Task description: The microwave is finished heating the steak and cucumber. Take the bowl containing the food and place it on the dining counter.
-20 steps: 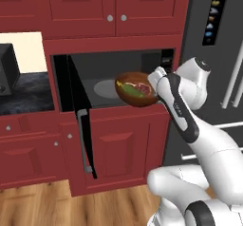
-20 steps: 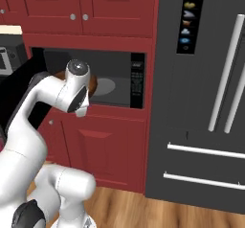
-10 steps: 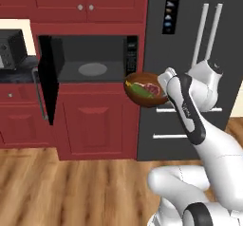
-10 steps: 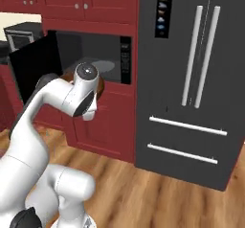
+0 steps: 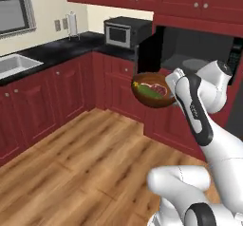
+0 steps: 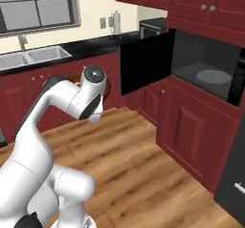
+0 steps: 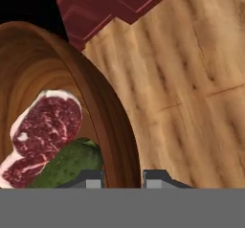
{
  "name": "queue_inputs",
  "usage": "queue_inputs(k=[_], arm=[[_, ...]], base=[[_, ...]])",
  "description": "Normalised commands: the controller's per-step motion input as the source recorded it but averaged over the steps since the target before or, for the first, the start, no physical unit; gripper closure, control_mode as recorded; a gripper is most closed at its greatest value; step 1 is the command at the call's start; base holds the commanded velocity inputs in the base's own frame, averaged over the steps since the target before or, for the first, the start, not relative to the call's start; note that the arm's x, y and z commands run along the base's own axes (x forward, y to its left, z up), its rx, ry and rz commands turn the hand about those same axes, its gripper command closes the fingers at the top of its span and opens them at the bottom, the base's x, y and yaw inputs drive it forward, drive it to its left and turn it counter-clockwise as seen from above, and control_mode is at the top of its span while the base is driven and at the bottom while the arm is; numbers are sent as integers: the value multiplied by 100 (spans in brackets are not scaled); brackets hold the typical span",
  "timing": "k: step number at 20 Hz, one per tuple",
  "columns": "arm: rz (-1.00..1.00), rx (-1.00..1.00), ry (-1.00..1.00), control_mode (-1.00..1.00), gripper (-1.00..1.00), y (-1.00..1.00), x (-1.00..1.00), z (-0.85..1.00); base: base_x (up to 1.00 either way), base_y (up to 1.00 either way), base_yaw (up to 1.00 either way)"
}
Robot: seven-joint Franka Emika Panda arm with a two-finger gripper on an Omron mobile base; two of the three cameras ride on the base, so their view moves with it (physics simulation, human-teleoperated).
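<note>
**Bowl in the air, out of the microwave**

The kitchen has red cupboards, a wood floor [image 5: 85, 158] and a long black worktop [image 5: 52, 51] on the far left with a sink [image 5: 14, 64] in it. The microwave [image 5: 199, 54] sits in the far wall on the right, with its black door [image 6: 146, 62] wide open and nothing inside but the round plate [image 6: 214, 76].

The bowl [image 5: 153, 90] is up in the air, near the front of the microwave, over the floor. The steak [image 7: 40, 126] and the cucumber [image 7: 72, 165] lie inside it, touching.

The claw [image 7: 123, 179] is closed thin on the bowl's rim, one finger inside and one outside.

The bowl looks tipped. If the arm swings fast, I think the food could slide out, or the rim could slip from the pinch. The open door is also close, so the bowl might bump it.
</note>
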Motion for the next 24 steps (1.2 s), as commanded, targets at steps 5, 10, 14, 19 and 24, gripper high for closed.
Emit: queue_inputs(k=[5, 10, 14, 19, 24], arm=[[0, 0, 0, 100, 100, 0, 0, 0], [0, 0, 0, 100, 100, 0, 0, 0], [0, 0, 0, 100, 100, 0, 0, 0], [0, 0, 0, 100, 100, 0, 0, 0], [0, 0, 0, 100, 100, 0, 0, 0]], base=[[-5, 0, 100], [-1, 0, 100], [0, 0, 100], [3, 0, 100], [34, -19, 93]])
